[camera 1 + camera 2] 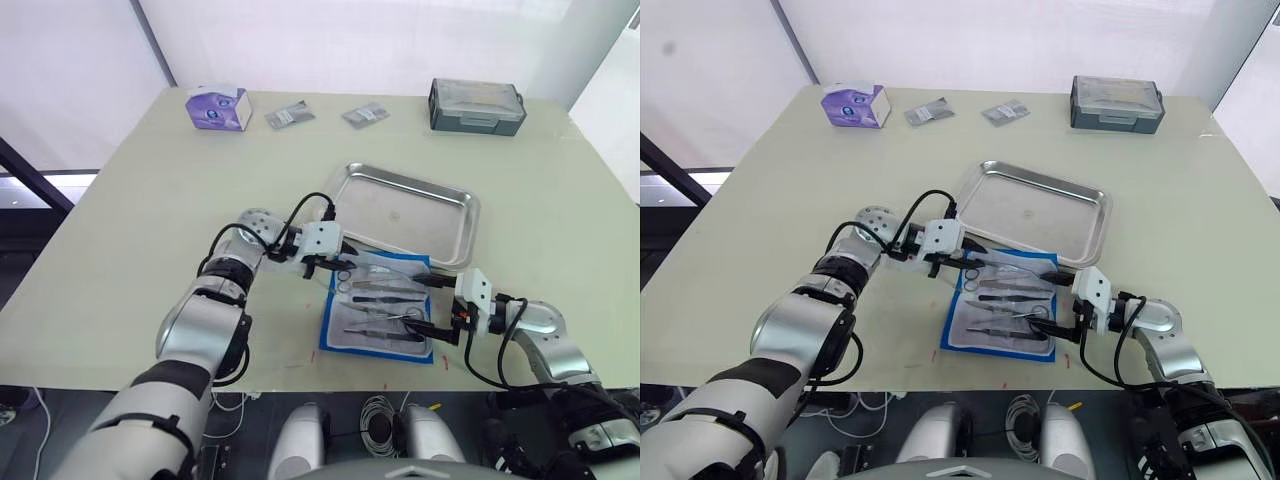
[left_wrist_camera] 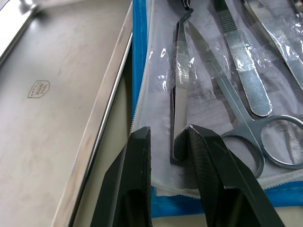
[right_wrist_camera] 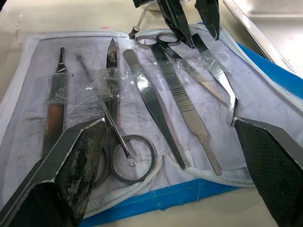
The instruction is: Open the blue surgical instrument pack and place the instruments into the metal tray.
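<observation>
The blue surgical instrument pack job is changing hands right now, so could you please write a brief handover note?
Left gripper: open, fingertips straddling the end of a slim angled tool at the pack edge nearest the metal tray.
Right gripper: open wide, low over the opposite end of the pack.
Blue surgical instrument pack: unfolded flat on the table, touching the tray's near rim.
Instruments: all in the clear pockets.
Done: pack opened.
Left: every instrument to move; the tray is empty.
</observation>
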Action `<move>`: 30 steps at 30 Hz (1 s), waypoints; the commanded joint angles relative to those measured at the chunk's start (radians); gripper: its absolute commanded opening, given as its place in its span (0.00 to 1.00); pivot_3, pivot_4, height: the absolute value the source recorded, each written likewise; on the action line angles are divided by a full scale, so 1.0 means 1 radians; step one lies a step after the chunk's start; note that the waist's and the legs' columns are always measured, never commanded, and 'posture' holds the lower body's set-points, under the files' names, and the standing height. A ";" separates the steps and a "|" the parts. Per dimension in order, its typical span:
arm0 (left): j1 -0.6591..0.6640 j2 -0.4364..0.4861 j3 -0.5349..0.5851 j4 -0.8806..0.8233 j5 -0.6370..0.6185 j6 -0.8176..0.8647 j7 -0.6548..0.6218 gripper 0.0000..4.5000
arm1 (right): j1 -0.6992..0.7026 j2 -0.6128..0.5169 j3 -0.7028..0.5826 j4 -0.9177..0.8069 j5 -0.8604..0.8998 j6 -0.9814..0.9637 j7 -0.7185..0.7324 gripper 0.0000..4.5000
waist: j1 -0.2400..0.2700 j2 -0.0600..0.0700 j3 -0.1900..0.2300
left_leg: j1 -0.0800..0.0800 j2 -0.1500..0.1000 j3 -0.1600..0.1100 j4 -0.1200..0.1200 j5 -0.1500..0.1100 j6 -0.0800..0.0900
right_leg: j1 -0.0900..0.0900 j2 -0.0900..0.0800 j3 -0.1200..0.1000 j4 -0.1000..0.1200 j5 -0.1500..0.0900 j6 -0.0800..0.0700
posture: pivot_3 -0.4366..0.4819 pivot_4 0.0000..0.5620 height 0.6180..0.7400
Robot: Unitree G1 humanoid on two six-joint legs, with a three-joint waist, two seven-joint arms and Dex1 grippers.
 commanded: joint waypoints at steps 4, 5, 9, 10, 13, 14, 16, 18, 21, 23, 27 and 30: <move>-0.004 0.001 -0.020 0.032 0.028 0.015 0.006 0.29 | 0.036 -0.004 0.052 0.055 -0.074 0.040 -0.002 1.00 | 0.000 0.000 0.000 | 0.000 0.000 0.000 0.000 0.000 0.000 | 0.000 0.000 0.000 0.000 0.000 0.000 | 0.48 0.27 0.89; -0.004 0.000 -0.021 0.033 0.027 0.018 -0.001 0.29 | 0.036 -0.004 0.052 0.055 -0.073 0.041 -0.002 1.00 | 0.000 0.000 0.000 | 0.000 0.000 0.000 0.000 0.000 0.000 | 0.000 0.000 0.000 0.000 0.000 0.000 | 0.48 0.27 0.89; -0.003 -0.004 -0.023 0.038 0.028 0.027 -0.016 0.29 | 0.034 -0.004 0.050 0.057 -0.073 0.041 -0.002 1.00 | 0.000 0.000 0.000 | 0.000 0.000 0.000 0.000 0.000 0.000 | 0.000 0.000 0.000 0.000 0.000 0.000 | 0.48 0.27 0.89; -0.003 -0.005 -0.021 0.039 0.025 0.033 -0.020 0.29 | 0.034 -0.004 0.050 0.057 -0.073 0.041 -0.002 1.00 | 0.000 0.000 0.000 | 0.000 0.000 0.000 0.000 0.000 0.000 | 0.000 0.000 0.000 0.000 0.000 0.000 | 0.48 0.27 0.89; -0.004 -0.009 -0.017 0.040 0.022 0.048 -0.027 0.29 | 0.033 -0.003 0.049 0.058 -0.073 0.041 -0.004 1.00 | 0.000 0.000 0.000 | 0.000 0.000 0.000 0.000 0.000 0.000 | 0.000 0.000 0.000 0.000 0.000 0.000 | 0.48 0.27 0.89; -0.004 -0.009 -0.017 0.040 0.021 0.052 -0.029 0.18 | 0.033 -0.003 0.049 0.058 -0.073 0.041 -0.004 1.00 | 0.000 0.000 0.000 | 0.000 0.000 0.000 0.000 0.000 0.000 | 0.000 0.000 0.000 0.000 0.000 0.000 | 0.48 0.27 0.89; -0.005 -0.012 -0.015 0.039 0.020 0.058 -0.031 0.05 | 0.033 -0.003 0.049 0.058 -0.073 0.041 -0.004 1.00 | 0.000 0.000 -0.001 | 0.000 0.000 0.000 0.000 0.000 0.000 | 0.000 0.000 0.000 0.000 0.000 0.000 | 0.48 0.27 0.89; -0.007 -0.015 -0.012 0.039 0.017 0.067 -0.033 0.00 | 0.032 -0.004 0.049 0.060 -0.073 0.040 -0.004 1.00 | 0.000 0.000 -0.001 | 0.001 0.000 0.000 0.000 0.000 0.000 | 0.001 0.000 0.000 0.000 0.000 0.000 | 0.48 0.27 0.89; -0.007 -0.017 -0.007 0.039 0.013 0.076 -0.039 0.00 | 0.031 -0.003 0.049 0.061 -0.073 0.039 -0.005 1.00 | 0.000 0.001 -0.001 | 0.001 0.000 0.000 0.000 0.000 0.000 | 0.001 0.000 0.000 0.000 0.000 0.000 | 0.48 0.27 0.89; -0.007 -0.018 -0.003 0.038 0.008 0.081 -0.045 0.00 | 0.031 -0.003 0.049 0.061 -0.073 0.039 -0.005 1.00 | 0.000 0.001 -0.001 | 0.001 0.000 0.000 0.000 0.000 0.000 | 0.001 0.000 0.000 0.000 0.000 0.000 | 0.48 0.27 0.89; -0.009 -0.017 0.021 0.035 -0.016 0.103 -0.071 0.00 | 0.033 -0.002 0.050 0.058 -0.072 0.040 -0.005 1.00 | 0.000 0.001 -0.001 | 0.001 0.000 0.000 0.000 0.000 0.000 | 0.001 0.000 0.000 0.000 0.000 0.000 | 0.48 0.27 0.89; -0.016 -0.011 0.042 0.027 -0.041 0.125 -0.116 0.00 | 0.033 -0.002 0.050 0.058 -0.072 0.040 -0.005 1.00 | -0.001 0.001 -0.001 | 0.001 0.000 0.000 0.000 0.000 0.000 | 0.001 0.000 0.000 0.000 0.000 0.000 | 0.48 0.27 0.89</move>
